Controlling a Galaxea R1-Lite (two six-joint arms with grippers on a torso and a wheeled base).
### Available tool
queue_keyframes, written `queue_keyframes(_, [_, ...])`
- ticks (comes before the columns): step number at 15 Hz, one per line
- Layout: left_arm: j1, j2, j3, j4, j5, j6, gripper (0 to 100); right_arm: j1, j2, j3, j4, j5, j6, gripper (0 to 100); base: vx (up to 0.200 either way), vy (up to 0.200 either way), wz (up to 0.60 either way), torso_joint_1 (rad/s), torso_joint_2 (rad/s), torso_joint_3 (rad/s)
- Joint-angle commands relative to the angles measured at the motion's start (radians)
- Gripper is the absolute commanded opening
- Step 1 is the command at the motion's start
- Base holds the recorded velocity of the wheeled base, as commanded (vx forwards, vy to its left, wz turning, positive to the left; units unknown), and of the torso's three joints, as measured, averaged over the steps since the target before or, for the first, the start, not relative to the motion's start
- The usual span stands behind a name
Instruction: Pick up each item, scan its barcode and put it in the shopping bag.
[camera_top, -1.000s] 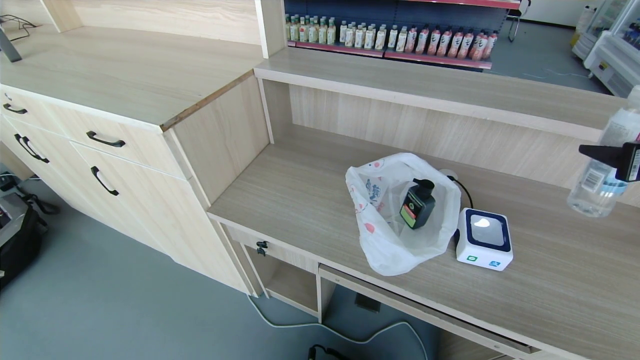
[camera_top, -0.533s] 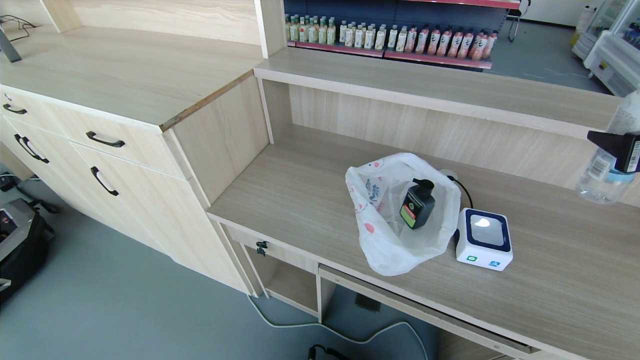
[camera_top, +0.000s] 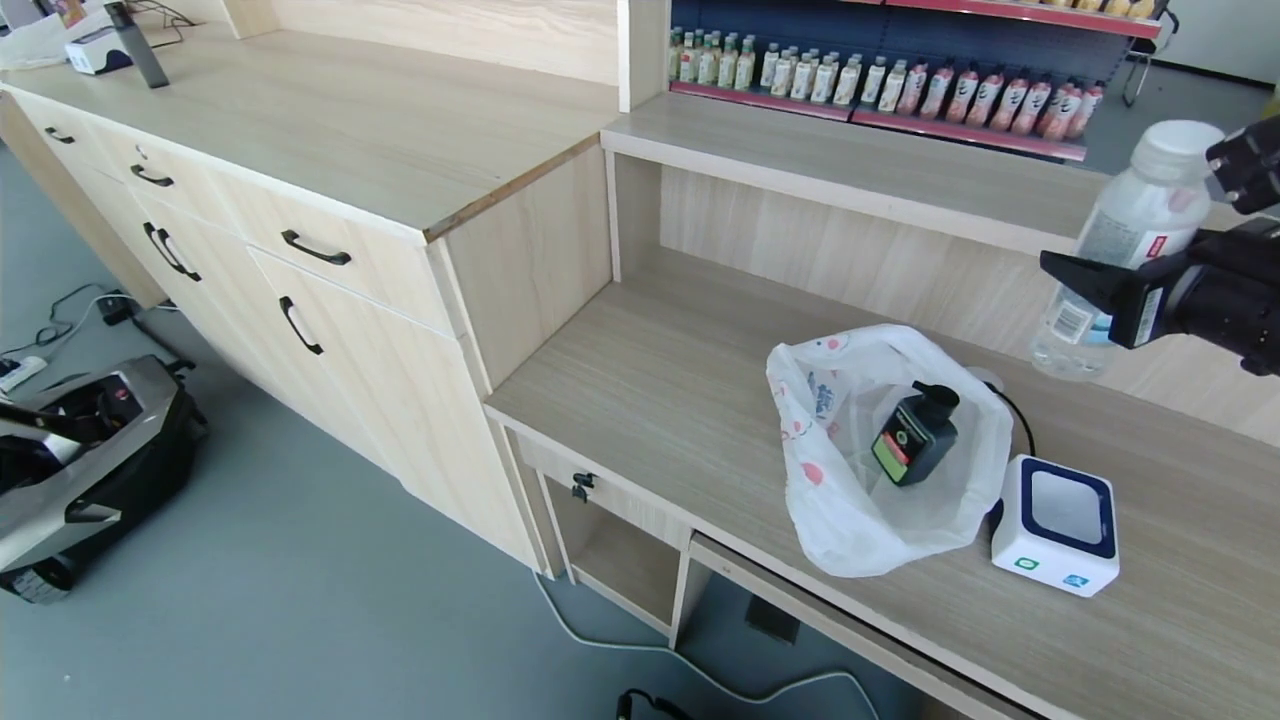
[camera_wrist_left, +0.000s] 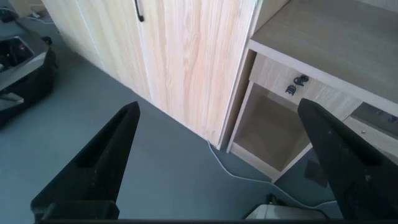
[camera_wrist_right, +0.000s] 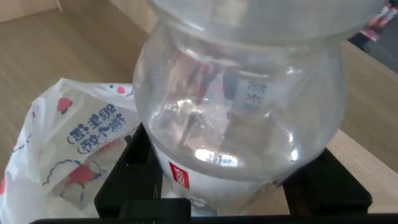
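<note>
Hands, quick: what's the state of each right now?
Left hand: open, holding nothing.
Right hand: closed on the clear plastic bottle.

You are looking at a right end effector (camera_top: 1130, 225) that is showing matte black all over: a blocky housing, a long wedge-shaped finger (camera_top: 1085, 278) tapering to a blunt tip, and a small white printed label (camera_top: 1150, 303) sticking to its side. Your left end effector (camera_wrist_left: 217, 109) is presenting two plain black fingers (camera_wrist_left: 93, 168), broad near the wrist and narrowing toward their ends, with flat, smooth faces.
</note>
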Motion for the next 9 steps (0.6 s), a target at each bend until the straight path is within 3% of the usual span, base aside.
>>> queue_keyframes(1, [0.0,0.0,0.001,0.0,0.0,-0.001,100,0.086,0.053,0.014,-0.027,0.008,0.0,0,0.0,0.0,0.6,0.002,0.0,0.007])
queue_keyframes(5, [0.0,0.0,0.001,0.0,0.0,-0.001,100,0.114,0.167,0.069,-0.039,0.056,0.023,0,0.0,0.0,0.0,0.0,0.0,0.0])
queue_keyframes(9, [0.0,0.0,-0.001,0.0,0.0,-0.001,100,0.114,0.266,0.148,-0.157,0.062,0.045,0,0.0,0.0,0.0,0.0,0.0,0.0])
